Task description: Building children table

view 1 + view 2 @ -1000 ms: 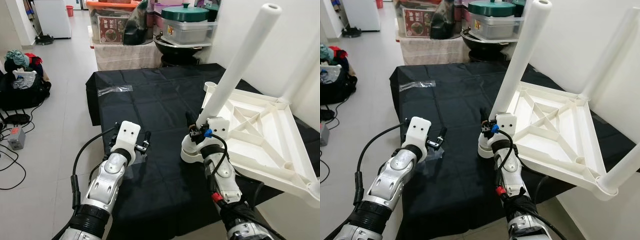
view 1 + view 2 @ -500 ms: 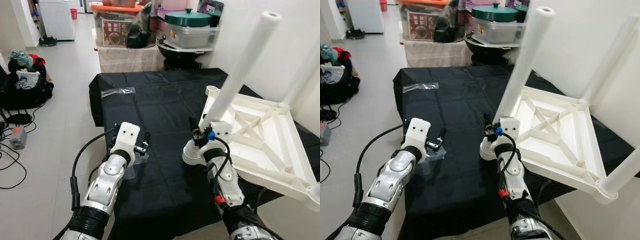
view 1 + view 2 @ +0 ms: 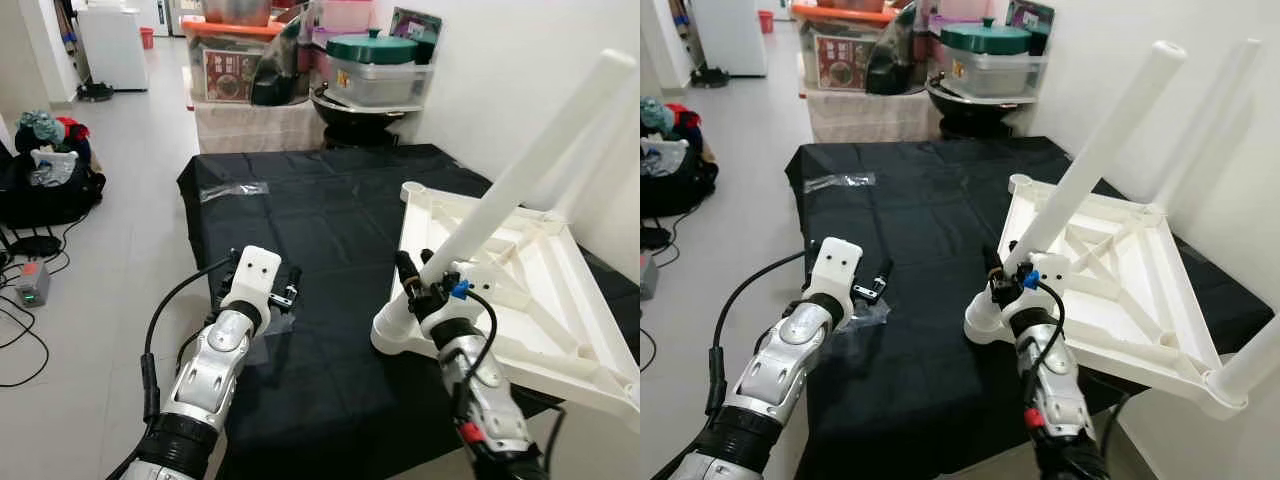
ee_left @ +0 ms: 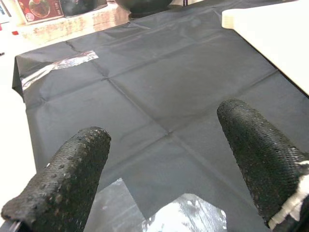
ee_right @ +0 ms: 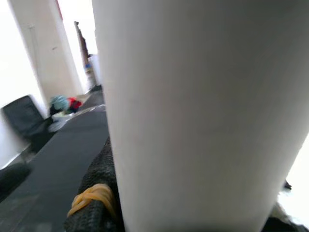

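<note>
Far left: a dark bag [image 3: 40, 185] heaped with clothes on the pale tiled floor [image 3: 110, 250], cables and a small grey box [image 3: 33, 282] close by.

Next, left gripper [image 3: 291, 287] hovering low over the near left part of the black cloth [image 3: 320, 210], fingers spread wide with nothing between them. Seen from the left wrist: both black textured fingers [image 4: 72, 169] well apart, a patch of clear plastic film [image 4: 183, 215] lying flat on the cloth just beneath.

Farther back on the cloth, near its left edge: a strip of clear tape or film [image 3: 232, 190], flat.

Beyond the cloth's far edge: a low covered stand, stacked with storage boxes [image 3: 230, 60], a dark wok-like pan [image 3: 365, 105] and a lidded container with a green lid [image 3: 375, 50].

Centre right: right gripper [image 3: 428, 280] closed around the lower end of a white table leg [image 3: 520, 180], one black finger [image 3: 406, 268] visible against the leg's left side. Leg tilted, rising up and to the right, its foot seated in a round white socket [image 3: 395, 325] at the near left corner of the tabletop. Seen from the right wrist: the white leg pressed right against the camera, a black finger [image 5: 96, 188] beside it.

Right: white plastic tabletop [image 3: 560, 310] lying upside down, ribbed underside up, resting on the cloth and tipped up toward the wall. An empty round socket [image 3: 412, 188] at its far left corner. Another white leg [image 3: 1245, 365] standing at the near right corner.
</note>
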You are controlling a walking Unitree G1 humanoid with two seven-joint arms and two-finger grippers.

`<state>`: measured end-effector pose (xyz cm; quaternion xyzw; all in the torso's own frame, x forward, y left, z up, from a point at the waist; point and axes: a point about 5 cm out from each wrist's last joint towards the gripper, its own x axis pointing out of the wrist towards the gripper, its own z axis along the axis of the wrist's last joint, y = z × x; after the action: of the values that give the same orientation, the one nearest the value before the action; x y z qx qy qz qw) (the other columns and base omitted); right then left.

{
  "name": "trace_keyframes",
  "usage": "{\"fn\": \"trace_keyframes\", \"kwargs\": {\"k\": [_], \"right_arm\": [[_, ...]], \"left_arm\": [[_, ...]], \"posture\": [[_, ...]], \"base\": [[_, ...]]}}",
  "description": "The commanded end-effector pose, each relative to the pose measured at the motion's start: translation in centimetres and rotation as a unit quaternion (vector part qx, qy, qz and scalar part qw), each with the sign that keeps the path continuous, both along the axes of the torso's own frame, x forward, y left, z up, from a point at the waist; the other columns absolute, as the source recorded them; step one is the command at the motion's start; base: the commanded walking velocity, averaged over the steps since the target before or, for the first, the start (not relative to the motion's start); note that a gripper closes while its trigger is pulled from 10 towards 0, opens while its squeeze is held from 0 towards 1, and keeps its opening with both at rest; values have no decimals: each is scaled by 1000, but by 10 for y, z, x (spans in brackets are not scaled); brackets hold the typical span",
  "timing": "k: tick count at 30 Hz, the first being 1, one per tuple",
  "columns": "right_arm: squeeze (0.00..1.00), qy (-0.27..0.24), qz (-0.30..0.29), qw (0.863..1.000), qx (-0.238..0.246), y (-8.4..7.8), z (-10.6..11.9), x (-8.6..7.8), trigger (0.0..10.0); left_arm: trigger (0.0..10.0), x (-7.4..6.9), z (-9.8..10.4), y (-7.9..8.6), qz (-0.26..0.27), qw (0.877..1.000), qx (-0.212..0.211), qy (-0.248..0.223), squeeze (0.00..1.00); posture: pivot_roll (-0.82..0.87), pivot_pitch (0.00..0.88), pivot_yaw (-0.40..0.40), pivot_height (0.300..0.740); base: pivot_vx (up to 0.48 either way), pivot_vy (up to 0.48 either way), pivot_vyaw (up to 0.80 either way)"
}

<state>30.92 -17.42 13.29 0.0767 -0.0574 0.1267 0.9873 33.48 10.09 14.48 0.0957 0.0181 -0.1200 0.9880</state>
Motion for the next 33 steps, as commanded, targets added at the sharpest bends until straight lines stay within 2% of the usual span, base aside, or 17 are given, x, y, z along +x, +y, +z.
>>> {"fn": "trace_keyframes", "kwargs": {"k": [1, 4, 7, 8, 11, 16, 23, 26, 33], "right_arm": [[0, 127, 40, 991, -20, 5, -48, -16, 0], [0, 133, 66, 988, -37, 3, -48, -23, 0], [0, 176, 152, 969, -80, -5, -57, -55, 0], [0, 176, 152, 969, -80, -5, -57, -55, 0], [0, 203, 193, 957, -80, -7, -60, -74, 0], [0, 221, 230, 945, -72, -3, -59, -88, 0], [0, 222, 243, 942, -71, 1, -59, -92, 0], [0, 214, 210, 950, -88, -8, -57, -84, 0], [0, 205, 196, 953, -102, -12, -52, -78, 0]], "left_arm": [[10000, -1, -7, -1, -3, 1000, 3, 16, 0], [10000, -1, -8, 0, -2, 1000, 5, 17, 0], [10000, -1, -10, 1, -4, 1000, 10, 22, 0], [10000, -1, -10, 1, -4, 1000, 10, 22, 0], [10000, -2, -12, -1, -8, 1000, 12, 25, 0], [10000, -2, -13, -2, -11, 999, 13, 27, 0], [10000, -2, -13, -3, -13, 999, 14, 29, 0], [10000, -1, -12, -2, -11, 1000, 7, 27, 0], [10000, 0, -10, -1, -7, 1000, 4, 23, 0]], "posture": [[47, 0, -74, 740], [45, 0, -72, 740], [32, 0, -66, 740], [32, 0, -66, 740], [28, 0, -63, 740], [22, 0, -58, 740], [22, 0, -57, 740], [25, 0, -58, 740], [30, 0, -61, 740]], "base": [[0, 0, 0], [0, 0, 0], [0, 0, 0], [0, 0, 0], [0, 0, 0], [0, 0, 0], [0, 0, 0], [0, 0, 0], [0, 0, 0]]}}
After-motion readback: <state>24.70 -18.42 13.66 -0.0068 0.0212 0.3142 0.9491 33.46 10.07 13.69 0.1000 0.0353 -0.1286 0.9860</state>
